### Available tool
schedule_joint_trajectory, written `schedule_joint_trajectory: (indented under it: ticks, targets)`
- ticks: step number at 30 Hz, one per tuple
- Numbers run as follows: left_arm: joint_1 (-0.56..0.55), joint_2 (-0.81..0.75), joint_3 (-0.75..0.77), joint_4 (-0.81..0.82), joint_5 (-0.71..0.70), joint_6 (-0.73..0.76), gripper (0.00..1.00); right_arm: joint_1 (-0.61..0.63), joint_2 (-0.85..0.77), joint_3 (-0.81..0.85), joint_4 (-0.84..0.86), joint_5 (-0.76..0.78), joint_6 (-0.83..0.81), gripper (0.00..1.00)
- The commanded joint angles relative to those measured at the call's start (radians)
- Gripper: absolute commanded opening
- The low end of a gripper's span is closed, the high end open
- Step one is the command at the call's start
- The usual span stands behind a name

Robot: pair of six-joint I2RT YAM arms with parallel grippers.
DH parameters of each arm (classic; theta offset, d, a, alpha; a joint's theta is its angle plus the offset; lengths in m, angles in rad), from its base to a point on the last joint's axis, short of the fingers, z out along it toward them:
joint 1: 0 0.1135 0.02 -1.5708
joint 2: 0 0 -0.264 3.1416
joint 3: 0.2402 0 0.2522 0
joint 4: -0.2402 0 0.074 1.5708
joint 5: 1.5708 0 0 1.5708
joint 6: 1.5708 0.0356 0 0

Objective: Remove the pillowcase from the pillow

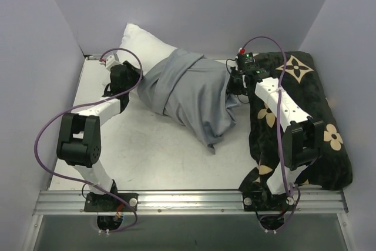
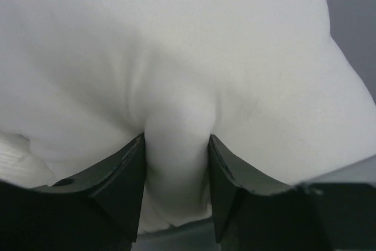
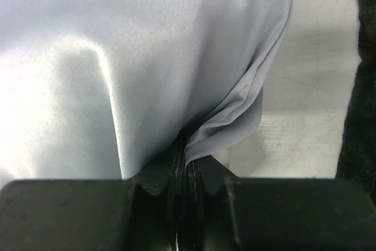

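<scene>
The white pillow (image 1: 143, 40) sticks out of the grey pillowcase (image 1: 194, 95) at the back left of the table. The pillowcase covers the pillow's near right part in bunched folds. My left gripper (image 1: 128, 77) is closing on a pinched fold of the white pillow (image 2: 176, 139), which bulges between its fingers (image 2: 117, 174). My right gripper (image 1: 234, 83) is shut on a fold of the grey pillowcase (image 3: 229, 121) at its right edge. No blue tag shows.
A black plush cushion with tan flower motifs (image 1: 317, 116) lies along the right side, under my right arm. Grey walls close in the table on the left, back and right. The metal rail (image 1: 188, 199) runs along the near edge.
</scene>
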Motion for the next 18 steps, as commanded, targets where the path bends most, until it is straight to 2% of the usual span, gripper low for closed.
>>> schedule_joint_trajectory:
  ticks: [1, 3, 4, 5, 6, 7, 10, 14, 18]
  targets:
    - [0.006, 0.053, -0.019, 0.090, 0.043, -0.081, 0.45, 0.016, 0.000, 0.011, -0.032, -0.034, -0.024, 0.00]
    - [0.006, 0.074, -0.022, 0.109, 0.066, -0.093, 0.29, 0.015, -0.003, 0.020, -0.033, -0.037, -0.027, 0.00]
    - [0.006, 0.079, -0.024, 0.104, 0.063, -0.101, 0.13, 0.015, -0.016, 0.025, -0.041, -0.036, -0.030, 0.00]
    - [0.005, 0.075, -0.030, 0.104, 0.055, -0.110, 0.00, 0.015, -0.026, 0.023, -0.045, -0.031, -0.033, 0.12]
    - [0.006, 0.070, -0.042, 0.104, 0.036, -0.114, 0.00, 0.015, -0.064, 0.020, -0.049, -0.022, -0.035, 0.21]
    - [0.006, 0.055, -0.051, 0.093, 0.020, -0.113, 0.00, 0.015, -0.086, 0.016, -0.052, 0.001, -0.041, 0.41]
    - [0.003, 0.013, -0.057, 0.022, -0.053, -0.116, 0.00, 0.018, -0.190, 0.000, -0.073, 0.035, -0.050, 0.65]
    - [-0.017, -0.043, -0.042, -0.083, -0.151, -0.088, 0.00, 0.091, -0.315, -0.039, -0.085, 0.087, -0.073, 0.73]
    - [-0.029, -0.097, -0.036, -0.138, -0.210, -0.075, 0.00, 0.304, -0.339, -0.087, -0.078, 0.243, -0.102, 0.76]
